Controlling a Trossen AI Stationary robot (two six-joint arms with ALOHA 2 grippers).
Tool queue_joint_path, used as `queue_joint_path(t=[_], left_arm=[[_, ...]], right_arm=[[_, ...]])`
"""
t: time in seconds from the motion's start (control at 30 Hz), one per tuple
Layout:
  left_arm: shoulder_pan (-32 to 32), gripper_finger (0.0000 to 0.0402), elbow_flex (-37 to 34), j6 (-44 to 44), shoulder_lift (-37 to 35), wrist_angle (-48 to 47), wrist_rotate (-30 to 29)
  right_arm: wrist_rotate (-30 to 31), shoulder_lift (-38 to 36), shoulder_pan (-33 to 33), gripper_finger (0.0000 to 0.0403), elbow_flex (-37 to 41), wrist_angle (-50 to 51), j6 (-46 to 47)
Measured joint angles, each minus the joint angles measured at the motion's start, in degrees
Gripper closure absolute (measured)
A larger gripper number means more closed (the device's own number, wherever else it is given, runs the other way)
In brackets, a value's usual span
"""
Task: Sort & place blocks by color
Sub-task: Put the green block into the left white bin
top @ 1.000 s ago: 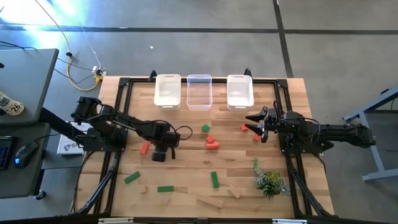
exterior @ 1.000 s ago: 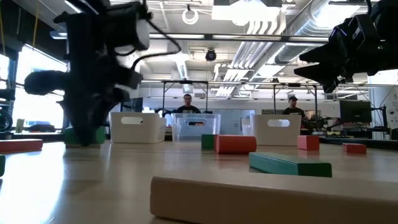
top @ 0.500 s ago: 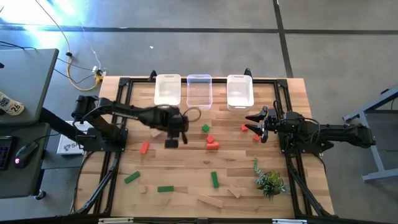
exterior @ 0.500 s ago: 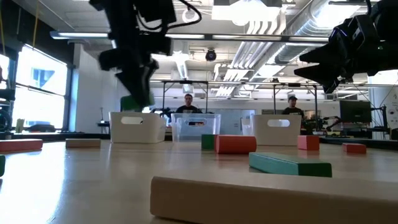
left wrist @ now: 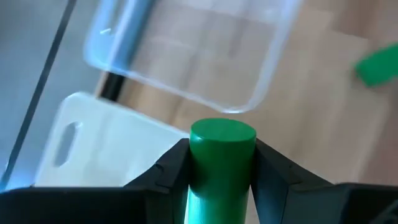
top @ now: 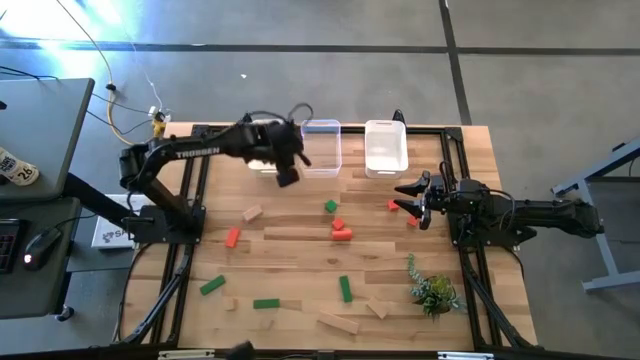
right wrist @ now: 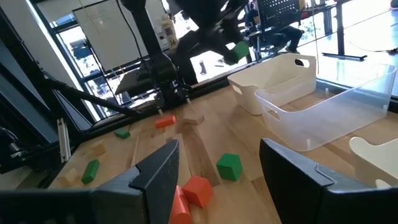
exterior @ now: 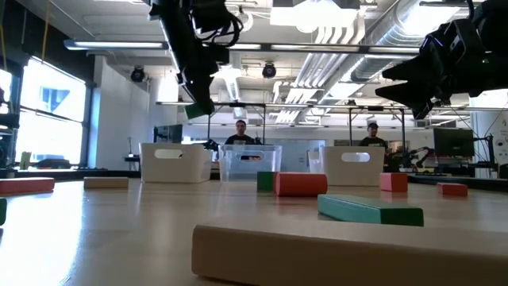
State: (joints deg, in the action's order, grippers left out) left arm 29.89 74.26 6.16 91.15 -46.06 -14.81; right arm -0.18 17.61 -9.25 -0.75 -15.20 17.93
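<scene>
left gripper [top: 287, 172] is raised above the far edge of the table, its jaws clamped on a green cylindrical block [left wrist: 222, 155], carried high so it clears the bin walls; it hangs over the near end of the left white bin [top: 262, 160], just beside the clear bin [top: 322, 150], likely for a drop. right gripper [top: 413, 199] waits raised at the right side with fingers spread and empty, near two red blocks [top: 393, 206]. other green, red and tan blocks lie scattered, unsorted, across the table [top: 300, 250].
</scene>
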Motion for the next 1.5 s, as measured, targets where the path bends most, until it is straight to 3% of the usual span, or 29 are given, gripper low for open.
queue_joint_path(t=[0.27,0.47,0.97,1.33,1.5], left_arm=[[10.9,0.0293,0.0,-5.2,0.4,-0.5,0.7],[16.5,0.0295,0.0,-9.0,3.9,-0.9,5.9],[18.5,0.0281,-0.1,-9.5,14.0,0.5,10.2],[18.9,0.0263,0.0,-9.0,14.9,1.3,13.5],[18.9,0.0262,0.0,-9.0,14.9,1.5,13.0]], right_arm=[[0.0,0.0,0.0,0.0193,0.0,0.0,0.0],[0.0,0.0,0.0,0.0193,0.0,0.0,0.0],[0.0,0.0,0.0,0.0193,0.0,0.0,0.0],[0.0,0.0,0.0,0.0193,0.0,0.0,0.1],[0.0,0.0,0.0,0.0193,0.0,0.0,6.9]])
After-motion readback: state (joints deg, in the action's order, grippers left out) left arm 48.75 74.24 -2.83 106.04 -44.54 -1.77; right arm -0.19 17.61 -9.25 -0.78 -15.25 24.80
